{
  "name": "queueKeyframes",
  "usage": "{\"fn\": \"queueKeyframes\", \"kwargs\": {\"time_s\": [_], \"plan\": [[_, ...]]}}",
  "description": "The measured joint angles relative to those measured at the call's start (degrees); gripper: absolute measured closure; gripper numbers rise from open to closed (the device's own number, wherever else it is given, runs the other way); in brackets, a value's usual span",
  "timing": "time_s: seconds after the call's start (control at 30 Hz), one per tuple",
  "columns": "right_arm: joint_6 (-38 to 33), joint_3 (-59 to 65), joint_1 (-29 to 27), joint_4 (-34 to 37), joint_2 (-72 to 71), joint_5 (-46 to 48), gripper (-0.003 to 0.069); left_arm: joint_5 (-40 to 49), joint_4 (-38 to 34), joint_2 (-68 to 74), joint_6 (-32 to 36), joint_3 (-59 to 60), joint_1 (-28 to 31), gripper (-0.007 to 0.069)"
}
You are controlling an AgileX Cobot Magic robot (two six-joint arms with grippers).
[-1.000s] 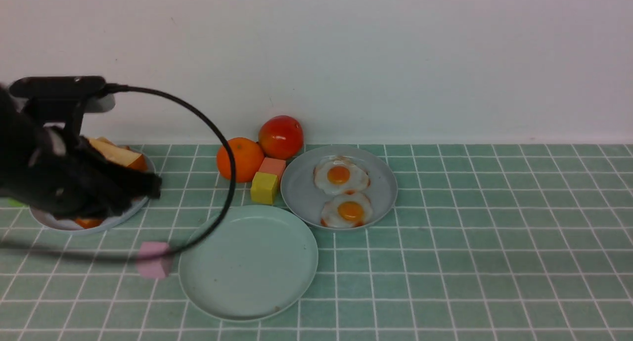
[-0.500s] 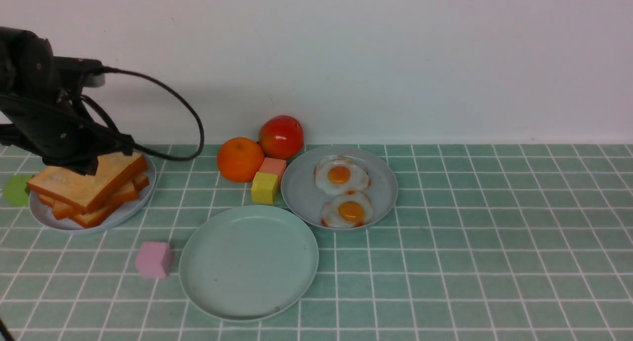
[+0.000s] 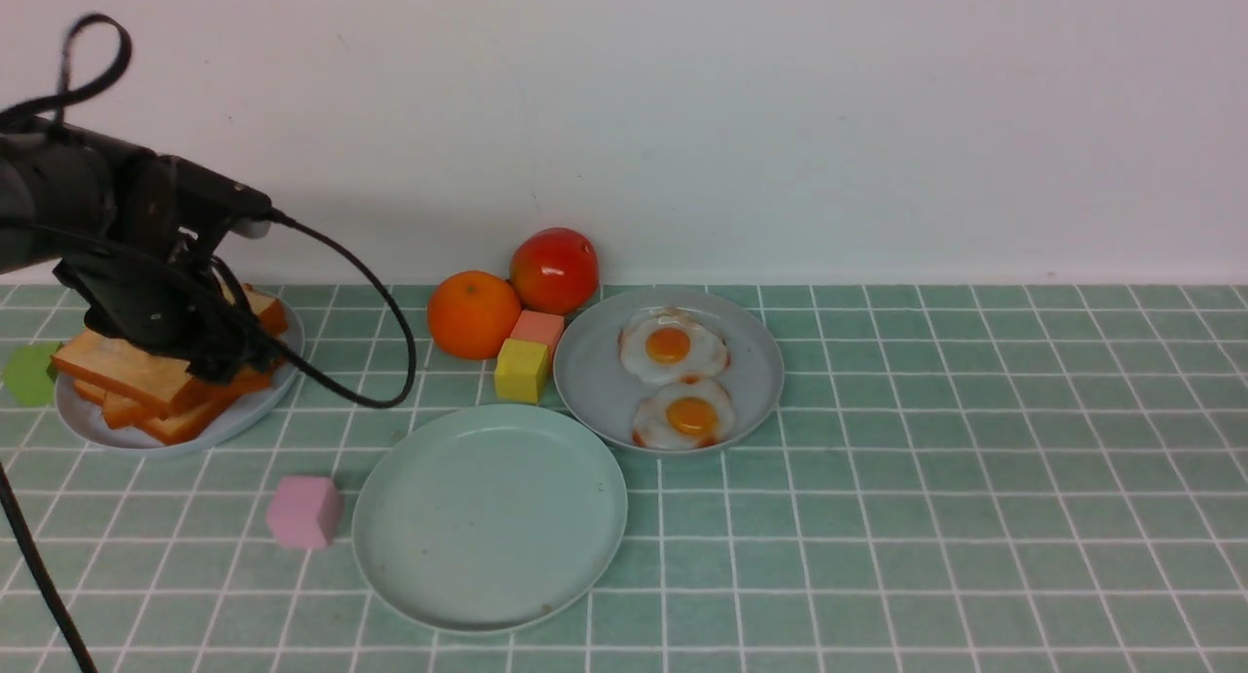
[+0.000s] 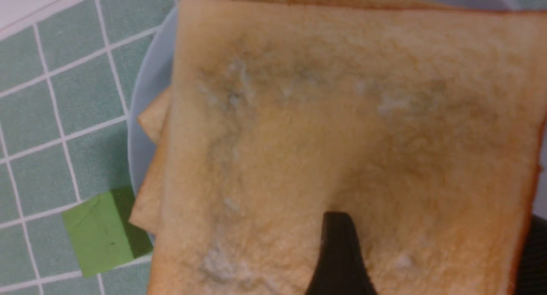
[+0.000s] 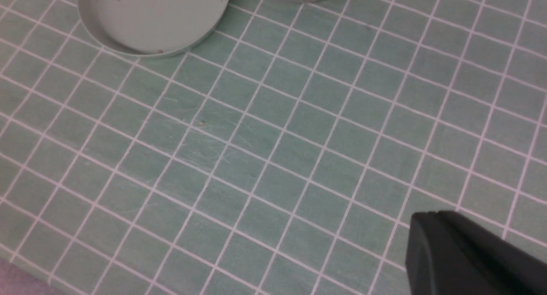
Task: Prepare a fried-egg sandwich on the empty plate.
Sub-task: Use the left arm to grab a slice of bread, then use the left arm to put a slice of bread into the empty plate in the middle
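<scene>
**Left hand** (image 3: pixel 219 361), black, two-fingered. Half a second before, it stood over the far-left side of the toast. By this moment it had dropped onto the stack's right side. One finger (image 4: pixel 337 252) lay on the top slice (image 4: pixel 342 115). Whether the fingers had pinched it could not be told.

**Stack of thick square toast slices** (image 3: pixel 127 380), pale golden with orange-brown crusts. Unmoved on the pale grey-blue toast plate (image 3: pixel 244 415), near the far-left corner of the green-tiled desk (image 3: pixel 975 517). Judged: pick-up of the first slice was only beginning.

**Round pale mint-green plate** (image 3: pixel 487 517). Bare, toward the near edge, left of centre.

**Two glossy white fried eggs with orange yolks** (image 3: pixel 673 346). On a second grey-blue egg plate (image 3: pixel 600 380), just beyond the mint-green plate, untouched.

**Right hand** (image 5: pixel 466 252). Only a black part showed over bare tiles, so spread or pressed together could not be told.

**Bystanders**
- The round orange (image 3: pixel 473 314), red round fruit (image 3: pixel 554 268), salmon cube (image 3: pixel 538 327) and yellow cube (image 3: pixel 522 371) were clustered toward the far edge, between the two grey-blue plates.
- The green block (image 3: pixel 29 373) sat just beside the toast plate, at the left edge.

**Possible obstructions, judged**
- The pink block (image 3: pixel 304 512) sat just beside the mint-green plate's left rim, under the likely carry path.
- The black cable loop (image 3: pixel 395 341) hung from the arm, right of the toast plate
</scene>
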Motion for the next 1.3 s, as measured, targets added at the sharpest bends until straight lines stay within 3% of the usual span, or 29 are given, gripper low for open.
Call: {"fn": "queueKeyframes", "kwargs": {"time_s": [0.2, 0.47, 0.63, 0.87, 1.07, 1.13, 1.3], "plan": [[0.00, 0.00, 0.00, 0.93, 0.00, 0.00, 0.0655, 1.09, 0.36, 0.35, 0.00, -0.42, -0.07, 0.0312], [0.00, 0.00, 0.00, 2.25, 0.00, 0.40, 0.0650, 4.00, -1.18, -2.46, 0.37, -0.34, -0.07, 0.0361], [0.00, 0.00, 0.00, 2.64, 0.00, 0.40, 0.0646, 6.74, -4.42, -7.93, 0.37, -0.16, -0.07, 0.0553], [-0.13, 0.00, 0.00, 2.75, 0.00, 0.53, 0.0641, 11.97, -9.93, -15.33, 0.25, 0.67, -2.64, 0.0554], [-0.13, 0.00, 0.00, 2.81, 0.00, 0.58, 0.0637, 12.76, -8.00, -22.59, -1.04, 9.16, -22.26, 0.0554], [-0.44, 0.00, 0.00, 2.94, 0.00, 0.58, 0.0634, 10.82, -1.95, -22.66, -4.33, 12.63, -30.38, 0.0554], [-0.98, 0.00, 0.00, 4.15, 0.00, 0.64, 0.0630, 9.58, 13.03, -20.07, -15.90, 14.74, -40.94, 0.0554]]}}
